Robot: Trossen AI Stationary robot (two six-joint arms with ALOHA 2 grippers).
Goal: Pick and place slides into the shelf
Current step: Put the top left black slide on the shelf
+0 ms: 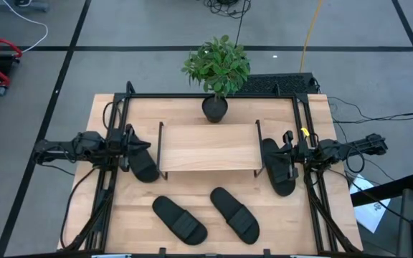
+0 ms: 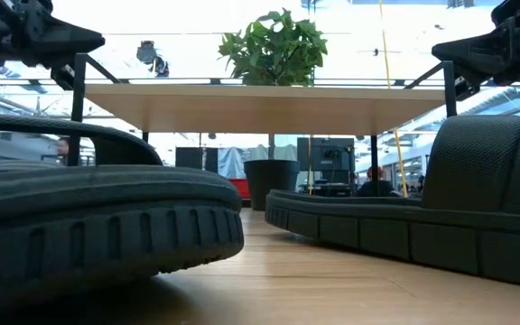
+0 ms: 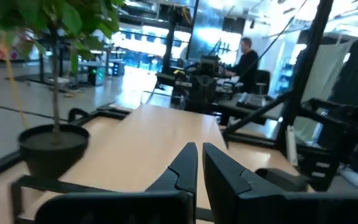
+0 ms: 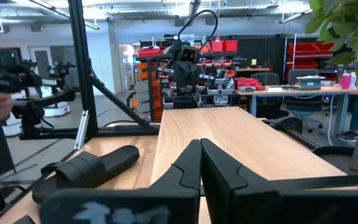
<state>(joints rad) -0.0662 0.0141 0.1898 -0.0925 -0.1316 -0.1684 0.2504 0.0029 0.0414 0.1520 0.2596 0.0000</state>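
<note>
Front slides: two (image 1: 180,219) (image 1: 234,213) lie flat on the table (image 1: 142,236), before the shelf.
Shelf: (image 1: 208,147) mid-table, a slide at each end (image 1: 141,163) (image 1: 278,166).
Left gripper: (image 1: 129,147) fingers pressed together, above the left slide.
Right gripper: (image 1: 287,148) fingers pressed together, above the right slide.
Plant: (image 1: 217,72) behind the shelf.

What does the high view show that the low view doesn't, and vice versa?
High view only: all four slides, two in front of the shelf, one at each end under the left claw and right claw, both arms, and the whole table.

Low view only: the gap under the shelf's top board, with the room visible behind it, and the front slides' ribbed sole edges.

Both: the shelf, the potted plant behind it, and the two front slides.
</note>
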